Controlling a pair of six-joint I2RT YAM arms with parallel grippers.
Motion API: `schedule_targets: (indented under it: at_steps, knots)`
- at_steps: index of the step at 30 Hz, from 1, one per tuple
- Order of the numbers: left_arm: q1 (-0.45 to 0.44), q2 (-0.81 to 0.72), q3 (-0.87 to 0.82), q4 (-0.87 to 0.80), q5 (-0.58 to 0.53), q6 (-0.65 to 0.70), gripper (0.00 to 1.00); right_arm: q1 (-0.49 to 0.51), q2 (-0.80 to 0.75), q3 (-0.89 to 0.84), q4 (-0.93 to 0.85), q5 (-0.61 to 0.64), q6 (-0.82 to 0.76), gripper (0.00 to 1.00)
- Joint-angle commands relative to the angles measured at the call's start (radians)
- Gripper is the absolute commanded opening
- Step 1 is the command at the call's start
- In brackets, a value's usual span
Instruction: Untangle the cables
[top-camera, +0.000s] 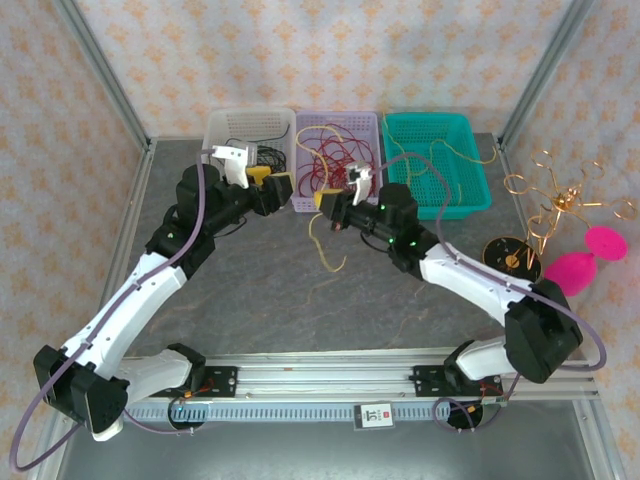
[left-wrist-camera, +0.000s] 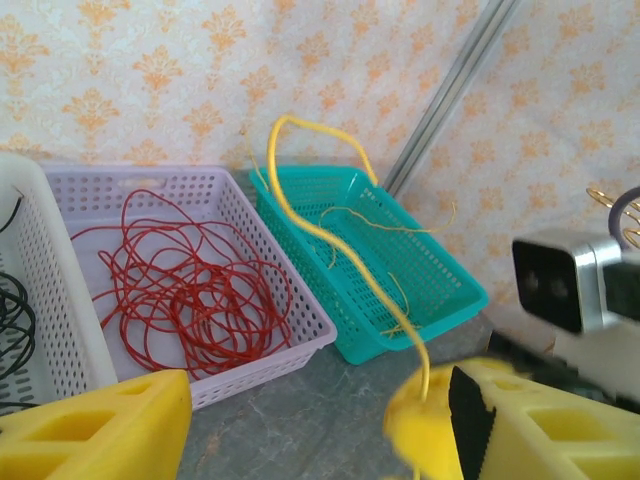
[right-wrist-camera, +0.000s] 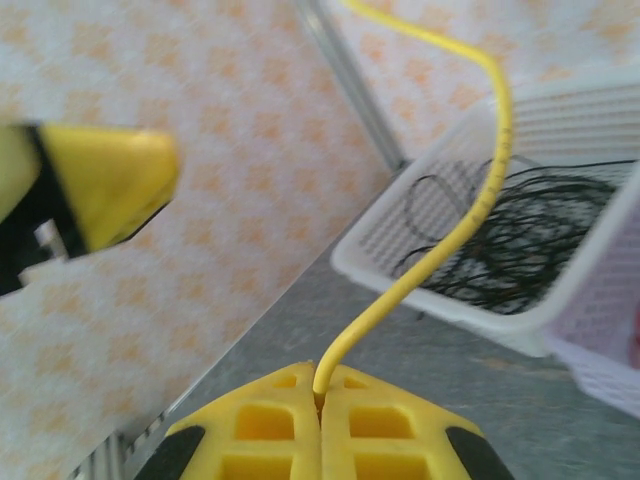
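Observation:
The cables lie sorted by colour: red cables (top-camera: 330, 160) (left-wrist-camera: 190, 290) in the purple basket (top-camera: 365, 122), black cables (top-camera: 247, 128) (right-wrist-camera: 520, 230) in the white basket (top-camera: 222, 122). Thin yellow strands (top-camera: 450, 155) lie in the teal basket (top-camera: 478, 195). My right gripper (top-camera: 326, 200) (right-wrist-camera: 320, 395) is shut on one thick yellow cable (right-wrist-camera: 480, 200) (left-wrist-camera: 330, 235). That cable arches up over it, and its tail (top-camera: 322, 245) hangs to the table. My left gripper (top-camera: 272, 182) (left-wrist-camera: 320, 420) stands open just to the left. Its jaws are apart and hold nothing.
The three baskets stand in a row along the back wall. At the right sit a gold wire stand (top-camera: 560, 195), a black disc (top-camera: 510, 252) and pink shapes (top-camera: 580, 265). Aluminium frame posts (top-camera: 105, 80) flank the grey table (top-camera: 260, 290).

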Motion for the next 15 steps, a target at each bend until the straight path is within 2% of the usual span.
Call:
schedule_targets:
  at_steps: [1,4,8,13,15]
  knots:
    - [0.004,-0.052,-0.011,0.059,0.012,0.001,0.69,-0.049,-0.050,0.080,-0.137,0.068,0.005,0.00]
    - [0.003,-0.076,-0.029,0.049,0.003,0.014,0.68,-0.134,-0.043,0.161,-0.254,0.103,-0.033,0.00]
    - [0.003,-0.103,-0.060,0.030,-0.009,0.018,0.67,-0.303,0.006,0.311,-0.383,0.091,-0.056,0.00]
    - [0.005,-0.140,-0.102,0.026,-0.012,0.007,0.67,-0.440,0.127,0.506,-0.498,0.242,-0.203,0.00]
    - [0.004,-0.156,-0.124,0.032,-0.010,-0.002,0.67,-0.494,0.193,0.563,-0.505,0.248,-0.247,0.00]
